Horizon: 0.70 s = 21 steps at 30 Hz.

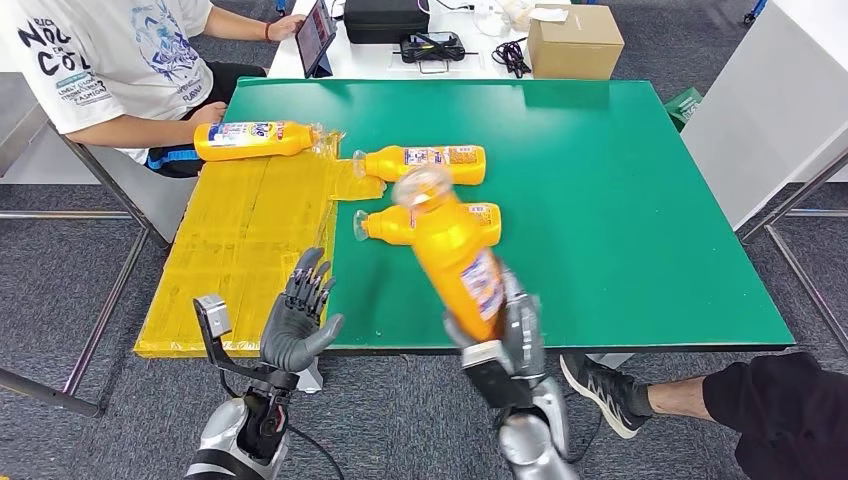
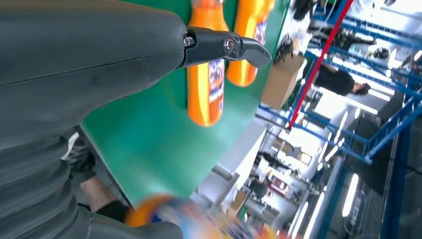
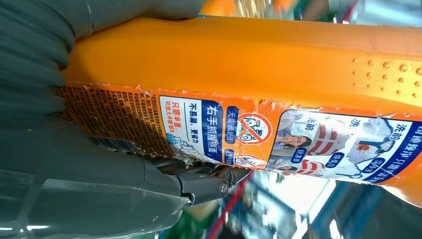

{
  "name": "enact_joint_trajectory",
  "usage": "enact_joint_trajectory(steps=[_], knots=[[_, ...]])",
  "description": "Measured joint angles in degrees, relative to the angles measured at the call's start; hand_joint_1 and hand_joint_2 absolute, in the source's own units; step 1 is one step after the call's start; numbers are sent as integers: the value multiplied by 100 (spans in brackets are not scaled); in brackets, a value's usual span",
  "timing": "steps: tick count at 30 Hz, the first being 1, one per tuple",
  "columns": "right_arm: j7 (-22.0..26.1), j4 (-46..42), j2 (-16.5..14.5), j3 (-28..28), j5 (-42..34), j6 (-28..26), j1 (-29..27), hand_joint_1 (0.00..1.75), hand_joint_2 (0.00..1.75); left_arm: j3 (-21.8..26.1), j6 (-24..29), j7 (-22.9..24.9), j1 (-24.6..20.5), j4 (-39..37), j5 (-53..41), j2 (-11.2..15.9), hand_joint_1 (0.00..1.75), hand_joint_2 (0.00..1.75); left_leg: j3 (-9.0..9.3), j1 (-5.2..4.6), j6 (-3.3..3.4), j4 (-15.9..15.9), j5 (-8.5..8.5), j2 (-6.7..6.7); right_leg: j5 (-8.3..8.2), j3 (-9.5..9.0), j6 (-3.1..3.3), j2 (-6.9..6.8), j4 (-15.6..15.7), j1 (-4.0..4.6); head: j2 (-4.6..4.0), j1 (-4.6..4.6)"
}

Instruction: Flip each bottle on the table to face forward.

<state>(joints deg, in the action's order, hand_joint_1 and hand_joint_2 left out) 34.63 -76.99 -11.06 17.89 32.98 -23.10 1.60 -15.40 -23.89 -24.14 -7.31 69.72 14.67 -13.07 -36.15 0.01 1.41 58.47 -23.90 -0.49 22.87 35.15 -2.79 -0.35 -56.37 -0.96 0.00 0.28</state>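
- Grey carpet ran under a green worktop (image 1: 640, 200), with a yellow mat (image 1: 240, 250) laid over its left part and a person in a white shirt (image 1: 110, 60) seated at the far left corner.
- Nearest the robot, the right hand (image 1: 515, 335) was clasped round the base of a lifted bottle (image 1: 455, 250), held clear of the worktop just inside its near edge.
- That bottle's long axis ran up and away from the hand, cap end (image 1: 422, 185) pointing toward the far side and leaning a little left; it was blurred, so it looked to be mid-swing.
- In the right wrist view the fingers (image 3: 199, 181) pressed the printed label (image 3: 239, 132), and the small print and pictures suggested the back face.
- Judging from that, the coming move turned on rolling the bottle about its long axis before laying it down; the right hand already had it, but the open left hand looked set to take it and finish.
- The left hand (image 1: 298, 320) stood at the near edge over the mat, fingers spread and upright, holding nothing, well apart from the lifted bottle.
- Behind the lifted bottle, a second bottle (image 1: 425, 225) lay flat, cap to the left, partly hidden.
- Farther on, a third bottle (image 1: 425, 162) lay the same way, just beyond it.
- Farthest, a fourth bottle (image 1: 255, 140) lay on the mat, close to the seated person's hand (image 1: 208, 113).
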Motion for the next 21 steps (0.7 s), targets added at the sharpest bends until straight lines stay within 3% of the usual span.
enact_joint_trajectory(steps=[8, 21], knots=[[19, 971, -295, 592, 21, 155, 86, 175, 175, -291, -8, 27, 1, 2, 89, 85, 0, 175, -1, 0, 0, 0, 0, -1, 1, 0, 1, 0, 0, -1, 0, -2], [-98, 1591, -377, 965, 64, 360, 360, 175, 175, -420, -113, -4, 26, 2, 70, 158, 0, 175, 0, 0, 0, 0, 0, 0, 1, 1, 1, 0, 1, 0, 0, -2]])
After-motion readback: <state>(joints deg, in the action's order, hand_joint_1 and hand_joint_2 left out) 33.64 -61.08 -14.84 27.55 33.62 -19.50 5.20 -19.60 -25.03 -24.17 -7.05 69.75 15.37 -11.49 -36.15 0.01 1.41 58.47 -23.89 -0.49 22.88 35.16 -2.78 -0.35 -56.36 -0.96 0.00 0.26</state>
